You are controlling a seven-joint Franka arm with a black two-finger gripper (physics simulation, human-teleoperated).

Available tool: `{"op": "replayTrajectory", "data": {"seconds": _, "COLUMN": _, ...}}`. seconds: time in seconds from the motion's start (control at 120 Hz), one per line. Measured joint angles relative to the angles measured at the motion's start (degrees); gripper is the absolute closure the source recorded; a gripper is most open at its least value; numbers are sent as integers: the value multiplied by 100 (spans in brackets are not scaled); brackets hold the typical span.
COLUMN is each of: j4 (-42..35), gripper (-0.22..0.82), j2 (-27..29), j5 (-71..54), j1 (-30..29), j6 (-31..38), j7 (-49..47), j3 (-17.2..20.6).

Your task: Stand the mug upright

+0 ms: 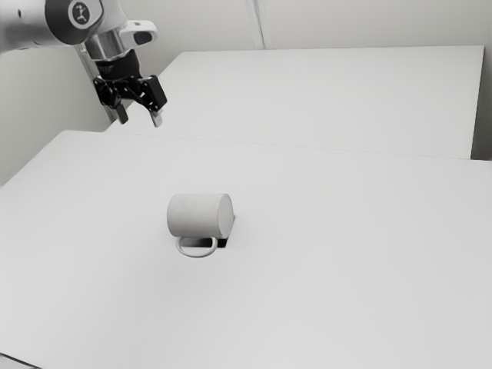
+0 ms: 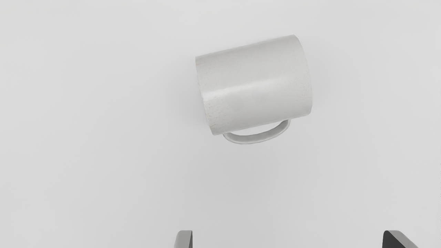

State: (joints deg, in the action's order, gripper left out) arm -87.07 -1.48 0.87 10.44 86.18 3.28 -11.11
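Gripper (image 1: 140, 121) spread wide, seemingly high; mug (image 1: 198, 215) on side.

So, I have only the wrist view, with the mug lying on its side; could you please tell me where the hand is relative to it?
Observer: In the exterior view, the hand hangs above the table, with a wide gap between it and the mug, and the mug lies farther toward the exterior view's right.
Operator: Thank you. Could you also tell me whether you can see either of the mug's round ends?
Observer: Yes, the end toward the exterior view's right shows its pale round face; whether that is the base or the mouth, I can't tell.
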Motion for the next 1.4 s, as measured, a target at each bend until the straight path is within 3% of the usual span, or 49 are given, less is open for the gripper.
{"op": "replayTrajectory", "data": {"seconds": 0.133, "j4": -335, "gripper": 0, "j2": 64, "j5": 95, "j1": -93, "j6": 232, "j7": 43, "j3": -46}}
{"op": "replayTrajectory", "data": {"seconds": 0.308, "j4": -1344, "gripper": 0, "j2": 26, "j5": 1106, "j1": 219, "j6": 804, "j7": 300, "j3": -646}}
{"op": "replayTrajectory", "data": {"seconds": 0.375, "j4": -1467, "gripper": 0, "j2": -268, "j5": 1647, "j1": -15, "j6": 996, "j7": 516, "j3": -687}}
{"op": "replayTrajectory", "data": {"seconds": 0.508, "j4": -1513, "gripper": 0, "j2": -815, "j5": 2623, "j1": -1132, "j6": 1249, "j7": 997, "j3": -771}}
{"op": "replayTrajectory", "data": {"seconds": 0.833, "j4": -2691, "gripper": 0, "j2": -1157, "j5": 4974, "j1": -1217, "j6": 1735, "j7": 2447, "j3": -1146}}
{"op": "replayTrajectory", "data": {"seconds": 1.033, "j4": -3067, "gripper": 0, "j2": -1293, "j5": 6091, "j1": -1239, "j6": 1456, "j7": 3495, "j3": -1475}}
{"op": "replayTrajectory", "data": {"seconds": 1.183, "j4": -3044, "gripper": 0, "j2": -1749, "j5": 6770, "j1": -1237, "j6": 1073, "j7": 4155, "j3": -1514}}
{"op": "replayTrajectory", "data": {"seconds": 1.4, "j4": -3089, "gripper": 0, "j2": -1821, "j5": 7218, "j1": -1234, "j6": 656, "j7": 4848, "j3": -1504}}
